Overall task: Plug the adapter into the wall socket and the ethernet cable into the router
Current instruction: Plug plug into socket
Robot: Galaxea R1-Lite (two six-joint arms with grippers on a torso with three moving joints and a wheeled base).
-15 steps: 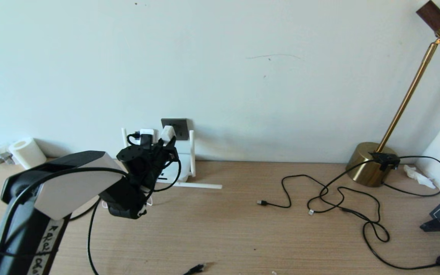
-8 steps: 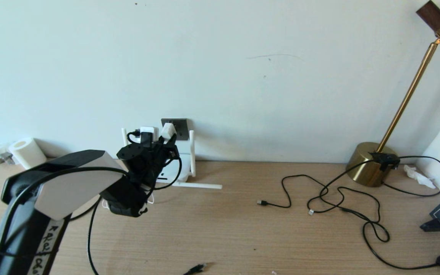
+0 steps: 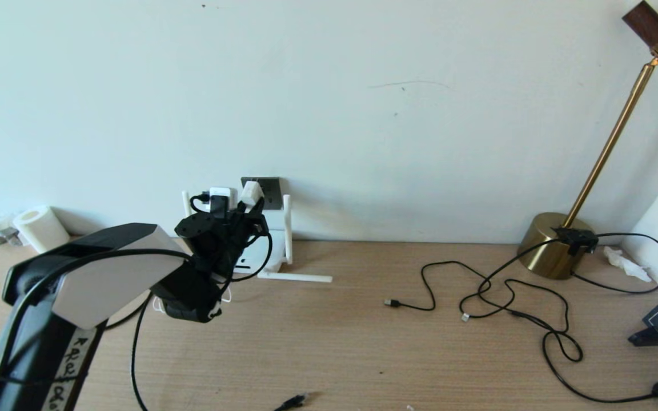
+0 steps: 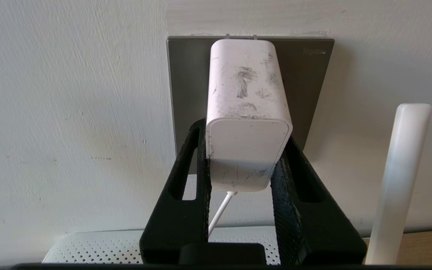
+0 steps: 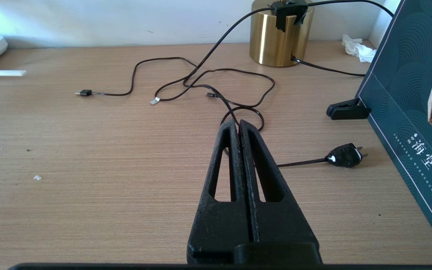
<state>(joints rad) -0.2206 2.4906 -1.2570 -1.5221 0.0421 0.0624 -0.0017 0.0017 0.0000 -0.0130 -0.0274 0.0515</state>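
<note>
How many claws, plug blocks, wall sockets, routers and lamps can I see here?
Claws: 2 (left claw gripping the adapter at the wall socket; right claw shut, above the desk)
Adapter: 1
Wall socket: 1
Router: 1
Lamp: 1
Total: 6

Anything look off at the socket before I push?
Yes. In the left claw, the adapter sits high on the wall socket, its prongs showing above the plate's top edge. One router antenna lies flat on the desk.
</note>
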